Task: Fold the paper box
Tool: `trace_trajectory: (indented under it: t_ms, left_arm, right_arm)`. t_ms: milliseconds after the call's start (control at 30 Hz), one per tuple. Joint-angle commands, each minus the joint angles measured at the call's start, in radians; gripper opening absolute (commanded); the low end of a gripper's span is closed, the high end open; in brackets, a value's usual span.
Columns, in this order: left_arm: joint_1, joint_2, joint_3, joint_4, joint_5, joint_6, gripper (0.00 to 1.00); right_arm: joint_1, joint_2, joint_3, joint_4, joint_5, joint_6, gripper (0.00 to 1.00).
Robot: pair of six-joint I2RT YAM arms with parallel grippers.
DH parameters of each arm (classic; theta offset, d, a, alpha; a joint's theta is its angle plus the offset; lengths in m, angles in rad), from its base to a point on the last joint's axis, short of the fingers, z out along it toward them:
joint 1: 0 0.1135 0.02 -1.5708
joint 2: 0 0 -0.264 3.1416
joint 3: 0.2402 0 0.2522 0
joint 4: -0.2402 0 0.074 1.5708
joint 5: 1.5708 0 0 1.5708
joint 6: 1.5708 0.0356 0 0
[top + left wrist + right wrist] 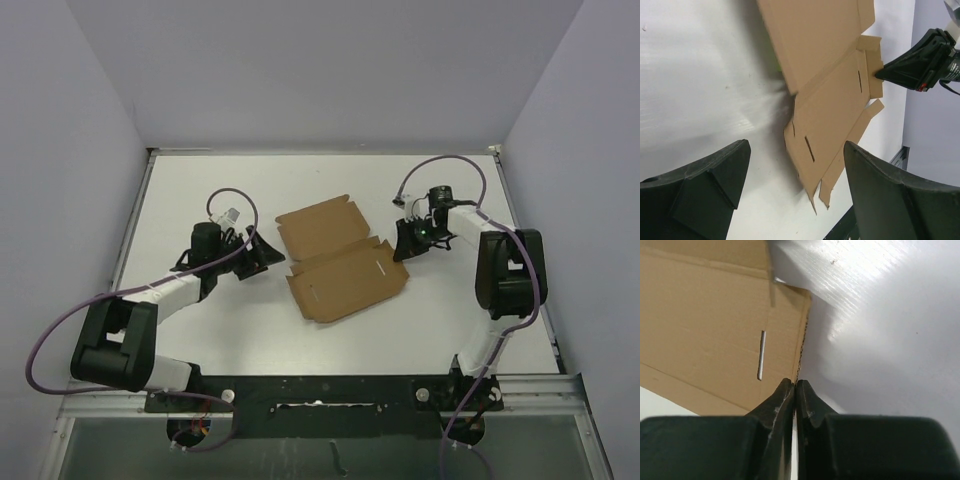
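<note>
Got paper box [342, 264] mid desk [200, 340], mostly flat. Pinching its right flap with right gripper [400, 243], clamped tight. Hovering left gripper [272, 254] splayed beside left edge. Probably best: pin base panel, lift flap slowly along crease.

White tabletop boxed in by plain pale walls.
The matte white tabletop [250, 340] shows fine ridged lines and soft glare in the close views. Lavender-grey walls rise along its far edge [320, 70], left edge [50, 150] and right edge [590, 150]. A black bar [330, 392] runs along the near edge, with a silver metal frame [330, 445] below it.
</note>
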Motion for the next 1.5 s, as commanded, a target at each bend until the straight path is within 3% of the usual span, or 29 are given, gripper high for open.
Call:
trace_trajectory:
  t_ms: [0, 233, 333, 567, 800, 1033, 1267, 1467]
  left_arm:
    - [0.002, 0.017, 0.042, 0.105, -0.014, -0.038, 0.74]
    - [0.0, -0.025, 0.025, 0.111, -0.045, -0.026, 0.73]
    - [-0.007, -0.041, 0.028, 0.111, -0.062, -0.011, 0.69]
    - [-0.127, 0.011, 0.147, -0.014, -0.173, 0.086, 0.64]
    - [-0.3, 0.11, 0.32, -0.172, -0.343, 0.174, 0.66]
    - [-0.314, 0.222, 0.413, -0.243, -0.34, 0.189, 0.66]
    - [-0.369, 0.322, 0.488, -0.336, -0.391, 0.08, 0.56]
    - [-0.416, 0.397, 0.472, -0.277, -0.392, -0.002, 0.47]
  right_arm:
    - [-0.087, -0.06, 0.003, 0.028, -0.14, 0.058, 0.0]
    - [-0.294, -0.195, -0.06, 0.069, -0.398, 0.166, 0.0]
    - [-0.384, -0.222, -0.087, 0.075, -0.422, 0.186, 0.0]
    - [-0.366, -0.176, -0.079, 0.009, -0.197, 0.136, 0.0]
    - [-0.298, -0.227, -0.082, -0.064, -0.137, 0.003, 0.37]
    - [-0.302, -0.275, -0.06, -0.061, -0.203, -0.118, 0.76]
    - [-0.27, -0.222, -0.035, -0.087, -0.311, -0.132, 0.8]
    - [-0.282, -0.219, -0.044, -0.078, -0.314, -0.117, 0.8]
